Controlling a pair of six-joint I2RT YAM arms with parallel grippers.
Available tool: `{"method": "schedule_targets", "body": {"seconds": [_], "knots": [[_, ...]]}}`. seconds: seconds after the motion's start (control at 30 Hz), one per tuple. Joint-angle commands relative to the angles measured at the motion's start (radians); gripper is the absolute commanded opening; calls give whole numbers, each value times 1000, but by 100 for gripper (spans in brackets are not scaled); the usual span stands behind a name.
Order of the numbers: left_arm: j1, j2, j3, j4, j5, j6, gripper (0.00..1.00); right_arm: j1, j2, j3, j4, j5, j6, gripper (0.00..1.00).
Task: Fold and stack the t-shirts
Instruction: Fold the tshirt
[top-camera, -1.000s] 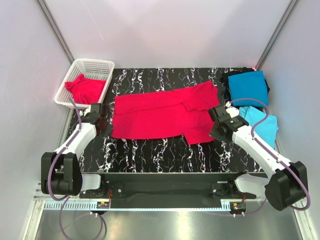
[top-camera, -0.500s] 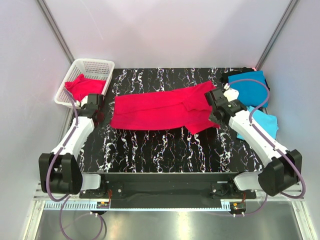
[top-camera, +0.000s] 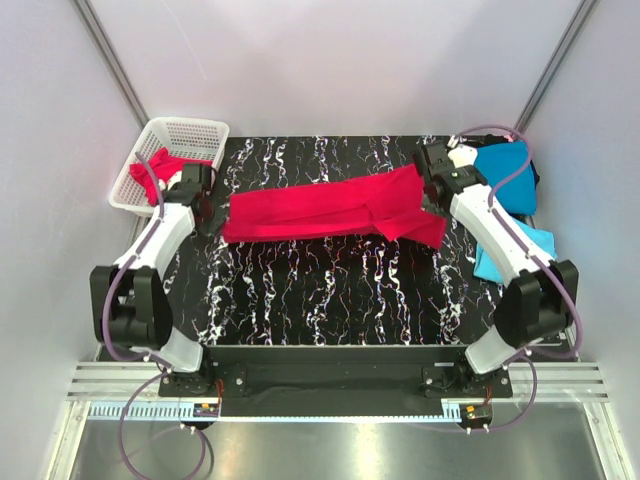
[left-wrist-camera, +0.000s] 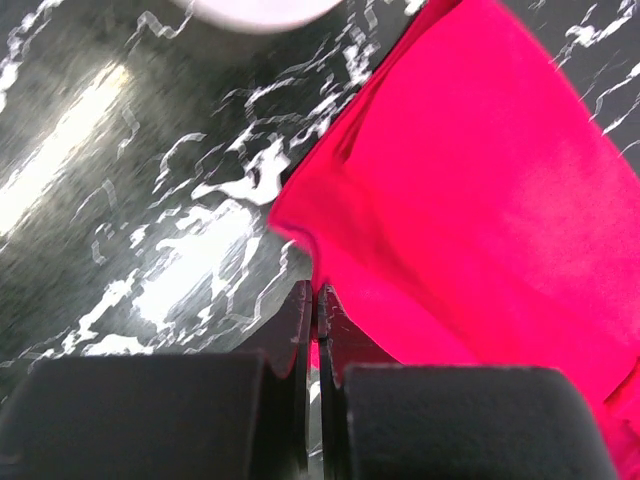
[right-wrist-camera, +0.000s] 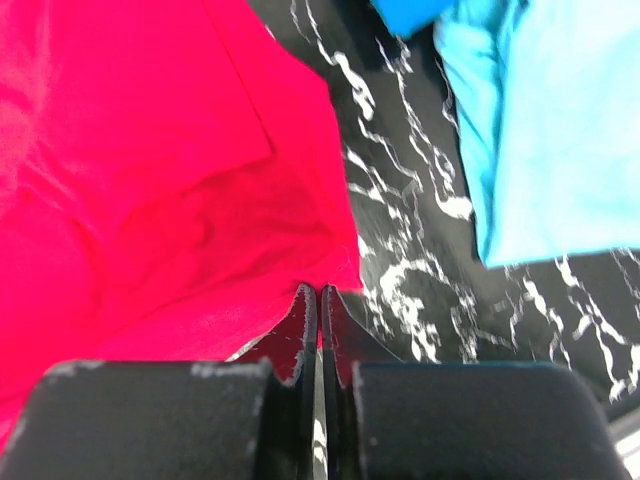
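A crimson-red t-shirt (top-camera: 330, 208) lies stretched across the black marble table, folded lengthwise into a narrow band. My left gripper (top-camera: 214, 216) is shut on its left edge; the left wrist view shows the cloth (left-wrist-camera: 480, 190) pinched between the closed jaws. My right gripper (top-camera: 432, 196) is shut on its right edge, with the red cloth (right-wrist-camera: 160, 170) held at the fingertips. A folded teal-blue t-shirt (top-camera: 500, 175) lies at the back right. A sky-blue t-shirt (top-camera: 520, 250) lies just in front of it and shows in the right wrist view (right-wrist-camera: 560, 130). Another red t-shirt (top-camera: 165, 167) lies in the basket.
A white mesh basket (top-camera: 190, 130) stands at the table's back left corner, close behind my left arm. The enclosure's white walls and metal struts bound the table on three sides.
Both grippers have moved toward the back of the table with the shirt's near edge, folding it over onto the far half. The shirt is now a narrower band.
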Motion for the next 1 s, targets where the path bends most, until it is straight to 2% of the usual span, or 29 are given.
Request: {"method": "schedule_targets", "body": {"seconds": [0.0,0.23,0.6,0.67,0.7,0.73,0.8,0.97], "knots": [[0,67,92,13,-16,9,0,-48,59,76,92,-39,-90,0],[0,269,309,-6,-2,32,0,-95,245,205,189,-122,-203,0],[0,498,507,-30,-33,57,0,-124,513,391,249,-180,-280,0],[1,533,529,-32,-42,67,15,-128,538,409,251,-191,-288,22],[1,541,544,-32,-56,70,21,-130,555,420,252,-199,-291,46],[1,546,550,-29,-67,70,29,-131,559,423,261,-197,-306,49],[1,549,553,5,-79,89,39,-133,573,437,286,-194,-321,57],[4,523,532,92,-65,130,48,-151,598,491,294,-200,-335,62]]}}
